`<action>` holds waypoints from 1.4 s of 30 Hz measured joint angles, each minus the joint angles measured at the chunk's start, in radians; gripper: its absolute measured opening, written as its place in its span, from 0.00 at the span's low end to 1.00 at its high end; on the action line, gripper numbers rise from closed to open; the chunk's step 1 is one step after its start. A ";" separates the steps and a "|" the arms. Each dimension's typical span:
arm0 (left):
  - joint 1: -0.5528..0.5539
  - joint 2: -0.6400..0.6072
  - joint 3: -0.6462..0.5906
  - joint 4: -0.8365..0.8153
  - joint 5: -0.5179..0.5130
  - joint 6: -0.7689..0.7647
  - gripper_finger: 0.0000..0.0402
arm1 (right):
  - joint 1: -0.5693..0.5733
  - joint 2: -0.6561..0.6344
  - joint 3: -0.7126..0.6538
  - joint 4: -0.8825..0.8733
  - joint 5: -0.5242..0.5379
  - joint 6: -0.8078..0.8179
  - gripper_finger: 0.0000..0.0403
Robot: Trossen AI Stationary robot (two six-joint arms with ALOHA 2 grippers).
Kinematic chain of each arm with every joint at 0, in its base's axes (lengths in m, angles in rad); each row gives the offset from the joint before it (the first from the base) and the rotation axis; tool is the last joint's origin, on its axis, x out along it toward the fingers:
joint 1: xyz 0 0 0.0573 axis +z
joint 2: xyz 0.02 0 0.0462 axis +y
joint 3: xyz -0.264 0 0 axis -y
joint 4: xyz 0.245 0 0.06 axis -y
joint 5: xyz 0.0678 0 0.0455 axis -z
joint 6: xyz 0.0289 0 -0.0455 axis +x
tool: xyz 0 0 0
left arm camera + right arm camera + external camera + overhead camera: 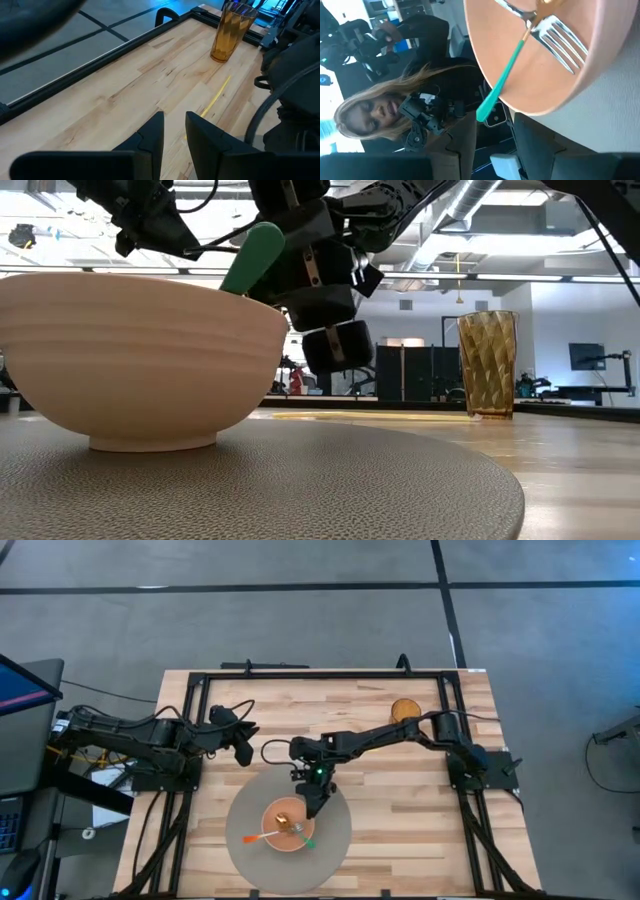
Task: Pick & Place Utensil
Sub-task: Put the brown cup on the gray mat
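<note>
Jaws first: on the right gripper (313,808) they're parted; the high view only shows a dark wedge, but its own wrist camera shows dark finger shapes with a gap but nothing clearly between them. The left gripper (172,137) has its jaws spread with bare wood between them, so it's holding nothing.

Utensils are already sitting in the bowl (285,826), which is on the round grey mat (335,840) around 6 o'clock on the counter (400,810). We can see a green-handled utensil (501,80) leaning up over the rim, plus a fork (560,42) with its tines down inside. From above there's also an orange handle (262,837) poking out toward 9 o'clock. They rest slanted because the bowl wall props the handles up.

Right gripper hangs just off the bowl's 1 o'clock edge, nose angled down toward it, so our guess is it's either just let go or lining up on a handle. The left arm is parked over at 9 o'clock, well apart from everything. An amber cup (404,710) stands near 1 o'clock, out of the way. A person (405,115) shows up behind the counter in the right wrist view.
</note>
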 joint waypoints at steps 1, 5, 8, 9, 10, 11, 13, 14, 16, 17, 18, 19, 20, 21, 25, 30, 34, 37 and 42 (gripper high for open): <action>0.000 0.000 0.000 0.000 0.000 0.000 0.20 | -0.006 -0.003 0.000 0.008 -0.001 -0.012 0.32; 0.000 0.000 0.000 0.000 0.000 0.000 0.20 | -0.032 -0.020 0.000 0.035 -0.001 -0.060 0.33; 0.000 0.000 0.000 0.000 0.000 0.000 0.20 | -0.056 -0.028 0.007 0.037 -0.029 -0.111 0.32; 0.000 0.000 0.000 0.001 0.000 0.000 0.20 | -0.064 -0.036 0.011 0.032 -0.039 -0.156 0.32; 0.000 0.000 0.000 0.002 0.000 0.000 0.20 | -0.071 -0.046 0.017 0.022 -0.045 -0.190 0.32; 0.000 0.000 0.000 0.003 0.000 0.000 0.20 | -0.076 -0.053 0.029 0.028 -0.048 -0.220 0.32; 0.000 0.000 0.000 0.003 0.000 0.000 0.20 | -0.088 -0.085 0.039 0.026 -0.046 -0.283 0.32; 0.000 0.000 0.000 0.004 0.000 0.000 0.20 | -0.093 -0.101 0.042 0.026 -0.046 -0.312 0.32; 0.000 0.000 0.000 0.006 0.000 -0.002 0.20 | -0.101 -0.137 0.046 0.015 -0.034 -0.366 0.32; 0.000 0.000 0.000 0.011 0.000 -0.003 0.20 | -0.105 -0.163 0.046 -0.003 -0.024 -0.395 0.32; 0.000 0.000 0.000 0.017 0.000 -0.004 0.20 | -0.108 -0.188 0.046 -0.020 -0.019 -0.430 0.32; 0.000 0.000 0.000 0.017 0.000 -0.004 0.20 | -0.112 -0.218 0.046 -0.045 -0.015 -0.468 0.32; 0.000 0.000 0.000 0.017 0.000 -0.003 0.20 | -0.116 -0.253 0.046 -0.085 -0.015 -0.509 0.32; 0.000 0.000 0.000 0.018 0.000 -0.004 0.20 | -0.121 -0.286 0.046 -0.136 -0.015 -0.553 0.32; 0.000 0.000 0.000 0.019 -0.001 -0.003 0.20 | -0.143 -0.434 0.046 -0.333 0.100 -0.739 0.32; 0.001 0.000 0.000 0.026 -0.004 -0.004 0.20 | -0.134 -0.636 0.038 -0.600 0.643 -0.913 0.32; 0.001 0.000 0.000 0.026 -0.004 -0.007 0.20 | -0.128 -0.743 -0.015 -0.724 1.003 -0.844 0.32; 0.001 0.000 0.000 0.026 -0.004 -0.011 0.20 | -0.165 -0.808 -0.071 -0.866 1.055 -0.801 0.32; 0.001 0.000 0.000 0.026 -0.002 -0.011 0.20 | -0.253 -0.899 -0.213 -0.937 1.055 -0.692 0.32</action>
